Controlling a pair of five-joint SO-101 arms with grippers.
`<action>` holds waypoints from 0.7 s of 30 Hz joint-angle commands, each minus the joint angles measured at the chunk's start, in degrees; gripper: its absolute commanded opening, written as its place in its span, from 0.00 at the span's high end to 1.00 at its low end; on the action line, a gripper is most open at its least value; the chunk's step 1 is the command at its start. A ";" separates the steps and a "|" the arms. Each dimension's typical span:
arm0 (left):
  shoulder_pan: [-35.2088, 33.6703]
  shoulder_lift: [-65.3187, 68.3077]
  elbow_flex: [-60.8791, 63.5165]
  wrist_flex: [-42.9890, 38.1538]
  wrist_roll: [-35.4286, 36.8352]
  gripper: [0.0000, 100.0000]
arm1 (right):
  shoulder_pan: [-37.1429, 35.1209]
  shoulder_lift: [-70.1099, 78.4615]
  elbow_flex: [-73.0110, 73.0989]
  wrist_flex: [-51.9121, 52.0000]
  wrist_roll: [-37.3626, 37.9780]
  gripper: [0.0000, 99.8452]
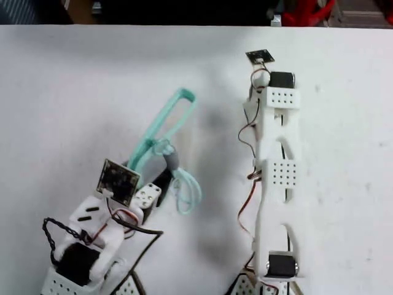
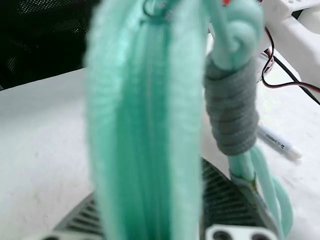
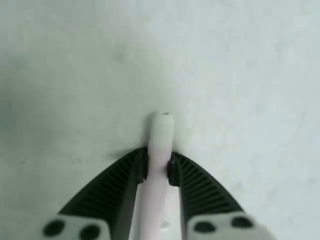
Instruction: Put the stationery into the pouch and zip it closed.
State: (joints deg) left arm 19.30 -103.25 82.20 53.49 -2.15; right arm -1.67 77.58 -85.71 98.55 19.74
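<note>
Left gripper (image 1: 161, 177): clamped on upright pouch (image 1: 161, 132), centre-left of high view. Right gripper (image 3: 159, 167): pinching pen (image 3: 162, 130) near its end. Risk: pen likely pivots in that end grip and misses the narrow opening.

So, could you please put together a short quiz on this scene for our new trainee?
1. True or false: the right jaws are shut on a white pen.
2. What colour is the pouch? A red, B mint green, C black.
3. Fill in: the pouch is held up on edge by the ___ jaws.

Key: 1 true; 2 B; 3 left jaws.
</note>
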 commanded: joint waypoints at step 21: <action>0.13 0.66 -0.18 -1.49 -0.35 0.84 | 0.66 0.40 -0.97 -0.04 -2.20 0.98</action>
State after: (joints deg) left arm 19.30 -103.25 82.20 53.49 -2.15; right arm -1.32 77.58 -85.71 98.73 18.68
